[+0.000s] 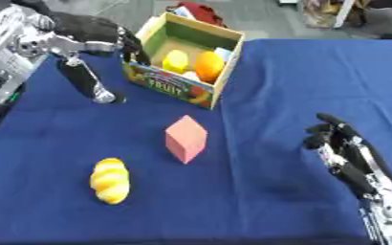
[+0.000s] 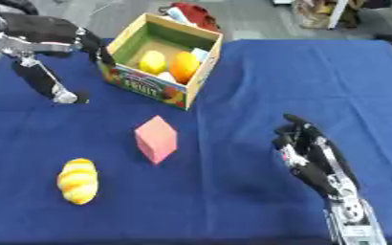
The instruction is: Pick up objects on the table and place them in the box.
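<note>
The left hand (image 1: 86, 40) hung at the upper left of the frame beside the fruit box (image 1: 185, 60), its fingers spread and relaxed with nothing in them, the thumb pointing down toward the blue tablecloth (image 1: 283, 86). Inside the box lay a yellow fruit (image 1: 175, 61) and an orange (image 1: 209, 66). At centre stood a pink block (image 1: 185, 139); a yellow braided bread (image 1: 110, 180) lay lower left. The right hand (image 2: 312, 158) rested at the lower right, fingers curled and empty.
</note>
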